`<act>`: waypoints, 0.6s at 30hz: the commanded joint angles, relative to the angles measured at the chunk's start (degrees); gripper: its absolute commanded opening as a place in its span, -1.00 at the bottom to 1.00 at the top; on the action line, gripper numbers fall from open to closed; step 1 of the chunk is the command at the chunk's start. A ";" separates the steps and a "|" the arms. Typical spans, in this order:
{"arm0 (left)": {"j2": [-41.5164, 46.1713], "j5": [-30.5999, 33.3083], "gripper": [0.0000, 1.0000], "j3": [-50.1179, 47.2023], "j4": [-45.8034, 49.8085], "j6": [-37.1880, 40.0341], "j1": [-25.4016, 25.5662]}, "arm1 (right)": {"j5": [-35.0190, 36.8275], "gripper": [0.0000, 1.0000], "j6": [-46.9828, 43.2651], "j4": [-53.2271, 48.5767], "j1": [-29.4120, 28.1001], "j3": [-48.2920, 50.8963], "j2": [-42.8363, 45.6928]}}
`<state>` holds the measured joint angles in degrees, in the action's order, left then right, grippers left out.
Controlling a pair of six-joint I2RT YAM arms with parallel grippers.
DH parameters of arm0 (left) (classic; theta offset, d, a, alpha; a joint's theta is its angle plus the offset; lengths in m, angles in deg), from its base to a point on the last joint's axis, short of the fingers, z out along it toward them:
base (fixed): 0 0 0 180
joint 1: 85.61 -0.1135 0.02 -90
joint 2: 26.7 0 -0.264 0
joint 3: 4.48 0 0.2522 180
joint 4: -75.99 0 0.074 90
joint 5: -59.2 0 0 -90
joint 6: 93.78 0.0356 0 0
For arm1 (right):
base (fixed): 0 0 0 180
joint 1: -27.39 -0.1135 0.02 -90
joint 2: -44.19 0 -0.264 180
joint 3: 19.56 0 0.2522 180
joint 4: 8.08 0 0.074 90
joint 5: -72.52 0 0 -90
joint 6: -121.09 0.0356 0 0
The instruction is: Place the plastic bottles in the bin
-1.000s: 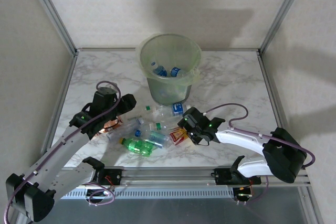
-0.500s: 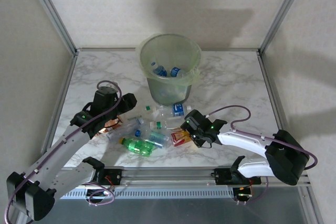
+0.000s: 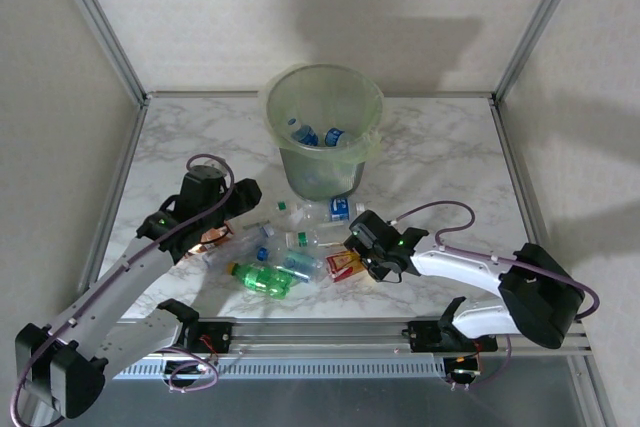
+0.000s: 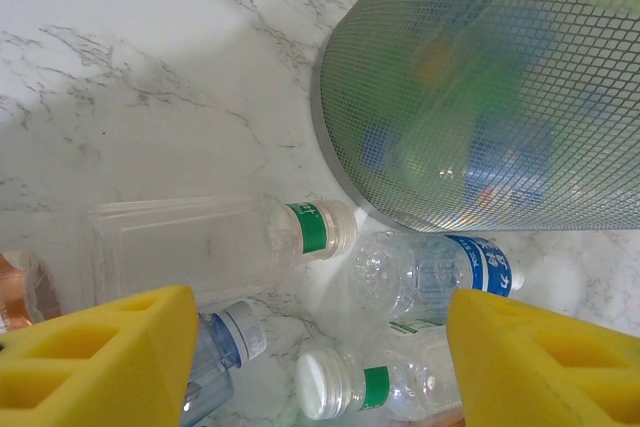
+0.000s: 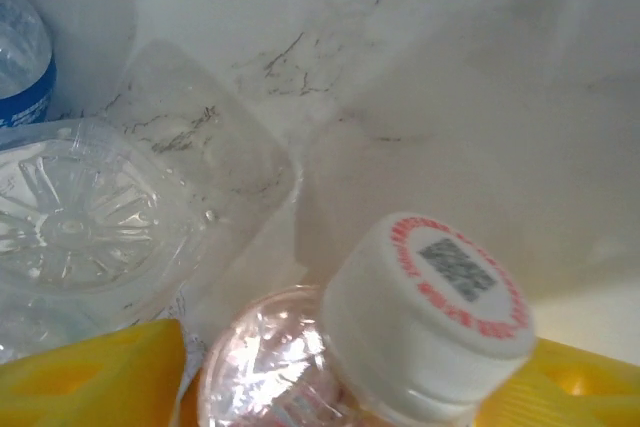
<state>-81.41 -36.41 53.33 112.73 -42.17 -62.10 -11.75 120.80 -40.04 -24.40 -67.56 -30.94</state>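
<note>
**A:** How does the right end effector [image 5: 330,372] stand?

**B:** Its yellow pads [image 5: 90,377] are on both sides of a clear bottle with a white cap [image 5: 270,372]. They are very near to the neck, but I cannot tell if they press on it.

**A:** Which way does this bottle point?

**B:** Its long axis runs away from the wrist, along the fingers, with the cap at the near end. The right wrist view gives the red print on the cap. From above the bottle is too small for that, but its red and yellow label is seen there.

**A:** And the left end effector [image 4: 320,302]?

**B:** It is partly open and holds nothing. It hangs over the pile of bottles [image 3: 290,247], on the near side of the bin [image 4: 480,97].

**A:** What lies under it?

**B:** A square clear bottle with a green band [image 4: 200,242] lies flat, long axis across the view, cap toward the bin. A blue-labelled bottle [image 4: 440,272] lies just beside the foot of the bin, cap to the right.

**A:** And further out?

**B:** From above, a green bottle [image 3: 262,278] lies on the marble surface [image 3: 440,147], nearest to the arm bases, cap to the left. The top view looks down into the bin, where bottles with blue labels [image 3: 318,135] lie. The left wrist view meets the wall from outside, and the colours come blurred through its mesh pattern.
</note>
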 commanded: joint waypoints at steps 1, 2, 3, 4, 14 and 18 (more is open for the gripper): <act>-0.05 -0.72 0.33 -0.11 -0.73 0.42 -0.39 | 0.12 0.32 0.55 0.21 -0.35 0.54 -0.27; -0.10 -0.63 0.33 -0.11 -0.66 0.42 -0.39 | 0.39 0.26 0.55 -0.03 -0.36 0.59 -0.06; -0.12 -0.59 0.32 -0.10 -0.66 0.42 -0.39 | 0.59 0.23 0.61 -0.32 -0.30 0.57 0.22; -0.05 -0.55 0.33 -0.09 -0.66 0.42 -0.40 | 0.77 0.19 0.57 -0.43 -0.24 0.64 0.51; -0.30 -0.81 0.33 0.90 -0.63 0.16 -0.44 | 3.31 0.07 0.73 -3.16 -0.31 0.44 5.73; -0.39 -0.72 0.33 1.38 -0.64 0.08 -0.39 | 5.13 0.07 -0.11 -5.58 -0.27 -0.92 7.93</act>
<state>-81.66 -37.07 53.35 112.67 -42.19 -62.10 -9.60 120.85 -41.98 -24.40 -67.56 -24.71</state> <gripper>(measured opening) 0.663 0.542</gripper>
